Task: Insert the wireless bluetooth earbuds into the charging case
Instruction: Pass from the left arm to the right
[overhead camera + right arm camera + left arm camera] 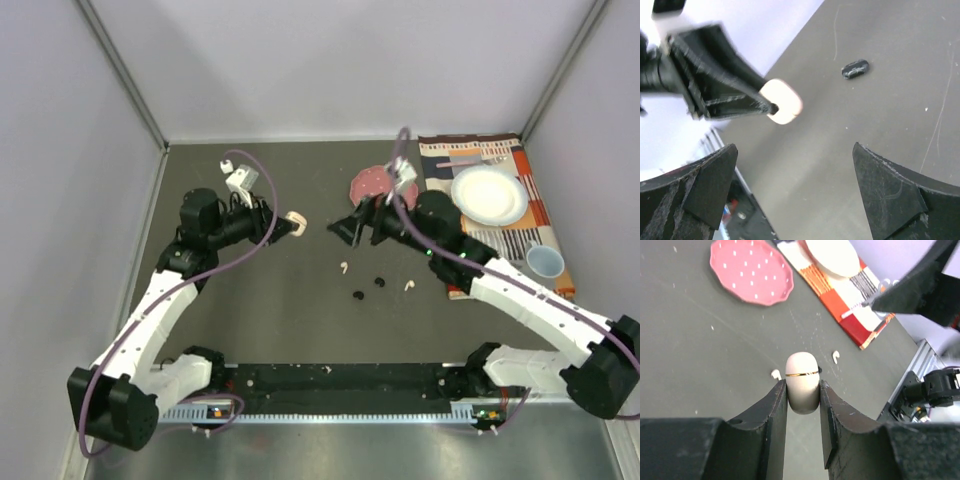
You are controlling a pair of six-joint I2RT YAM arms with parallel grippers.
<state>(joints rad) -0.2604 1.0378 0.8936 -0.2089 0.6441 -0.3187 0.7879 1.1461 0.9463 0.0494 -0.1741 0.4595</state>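
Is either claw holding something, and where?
The left claw pinches the cream charging case by its sides, below the gold seam; the right claw holds nothing.

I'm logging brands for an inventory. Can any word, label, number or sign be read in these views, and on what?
No text can be read.
The charging case in the left hand shows only a thin gold line.
The pink plate bears white dots, and the placemat only coloured patterns.
Any marking on the base rail is too small to read.
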